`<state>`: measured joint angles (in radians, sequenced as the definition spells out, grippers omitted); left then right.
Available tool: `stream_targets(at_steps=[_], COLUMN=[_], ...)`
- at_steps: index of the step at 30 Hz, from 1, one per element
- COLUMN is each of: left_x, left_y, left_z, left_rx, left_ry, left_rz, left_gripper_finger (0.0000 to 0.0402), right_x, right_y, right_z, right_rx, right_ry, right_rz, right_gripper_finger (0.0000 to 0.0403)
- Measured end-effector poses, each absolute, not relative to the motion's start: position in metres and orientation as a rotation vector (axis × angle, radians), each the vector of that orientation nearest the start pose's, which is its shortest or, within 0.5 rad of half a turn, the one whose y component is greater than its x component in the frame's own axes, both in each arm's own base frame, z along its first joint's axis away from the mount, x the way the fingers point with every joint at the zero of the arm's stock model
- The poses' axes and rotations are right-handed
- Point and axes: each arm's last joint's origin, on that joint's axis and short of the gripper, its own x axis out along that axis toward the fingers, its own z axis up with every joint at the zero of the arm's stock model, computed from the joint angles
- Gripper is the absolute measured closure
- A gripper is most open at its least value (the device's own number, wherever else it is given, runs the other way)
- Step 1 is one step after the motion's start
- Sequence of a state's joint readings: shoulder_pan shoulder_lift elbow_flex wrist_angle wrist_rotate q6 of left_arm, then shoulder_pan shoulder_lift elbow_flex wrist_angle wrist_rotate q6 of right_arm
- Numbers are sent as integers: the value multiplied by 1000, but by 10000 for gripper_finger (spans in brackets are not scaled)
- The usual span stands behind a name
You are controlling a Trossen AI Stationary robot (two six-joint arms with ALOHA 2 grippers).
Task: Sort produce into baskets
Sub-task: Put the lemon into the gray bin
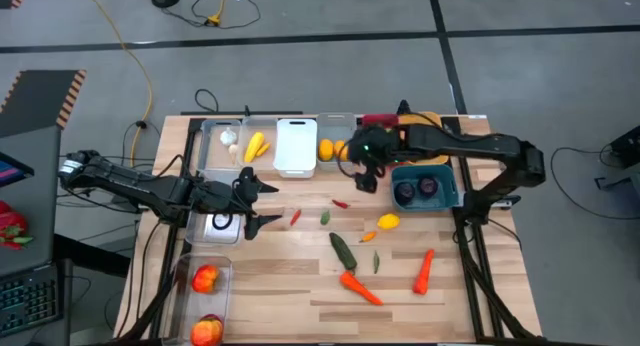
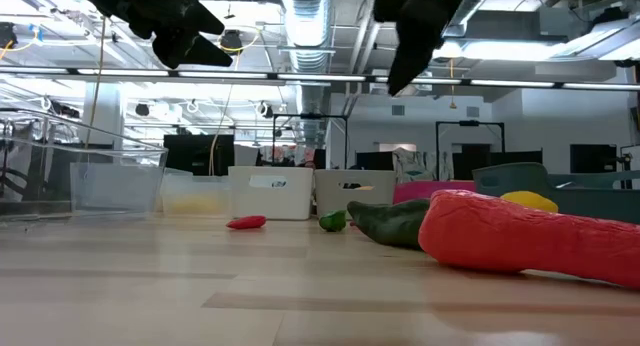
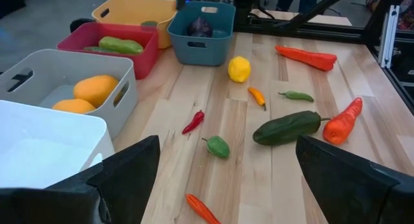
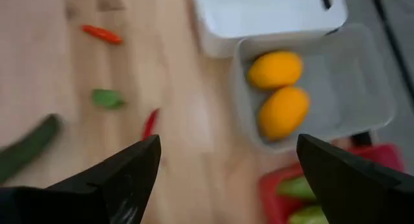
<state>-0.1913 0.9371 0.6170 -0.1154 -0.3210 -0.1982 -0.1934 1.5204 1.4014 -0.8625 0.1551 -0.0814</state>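
Loose produce lies mid-table: a yellow lemon (image 1: 388, 222), a dark cucumber (image 1: 343, 251), two carrots (image 1: 360, 286) (image 1: 424, 271), and small red and green chilies (image 1: 296, 216) (image 1: 325, 217). Baskets line the far edge. The grey one (image 1: 330, 149) holds two orange-yellow fruits (image 4: 278, 94), the white one (image 1: 295, 146) stands beside it, and the teal one (image 1: 425, 186) holds purple rounds. My right gripper (image 1: 365, 176) hangs open above the grey basket's near edge, with nothing between its fingers. My left gripper (image 1: 270, 203) hovers open at the table's left, also with nothing in it.
A red basket (image 3: 113, 46) with green produce and an orange-yellow basket (image 3: 132, 13) stand behind the teal one. Clear bins hold garlic (image 1: 228, 138) and yellow pieces (image 1: 256, 146). More clear bins with red fruit (image 1: 205, 279) line the left edge. Bare wood lies near the front edge.
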Motion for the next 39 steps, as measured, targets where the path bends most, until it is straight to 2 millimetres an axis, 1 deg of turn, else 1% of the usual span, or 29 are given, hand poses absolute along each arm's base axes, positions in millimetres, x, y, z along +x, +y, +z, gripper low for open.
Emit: stream_targets(at_steps=[3,5,11,15,20,23,32,36,39], left_x=[200,200,200,200,200,200,200,200,200], left_y=[-29,-29,-29,-29,-29,-29,-29,-29,-29], left_z=[256,256,256,256,256,256,256,256,256], left_rx=[-85,-85,-105,-115,-116,-117,-117,-118,-117], left_ry=[407,407,405,404,403,403,402,402,402], left_rz=[169,170,176,180,180,180,180,180,180], left_gripper_finger=[52,52,52,52,52,52,52,52,52], right_x=[298,294,281,278,276,277,296,302,305], right_y=[-47,-37,-9,7,23,29,41,44,43], right_z=[320,319,306,289,267,253,213,193,181], right_rx=[-1,-3,-36,-41,-82,-102,-176,-201,-227], right_ry=[1025,1071,1293,1384,1459,1499,1610,1680,1733], right_rz=[-274,-251,-130,-42,7,25,80,97,77], right_gripper_finger=[14,14,14,14,14,14,14,14,14])
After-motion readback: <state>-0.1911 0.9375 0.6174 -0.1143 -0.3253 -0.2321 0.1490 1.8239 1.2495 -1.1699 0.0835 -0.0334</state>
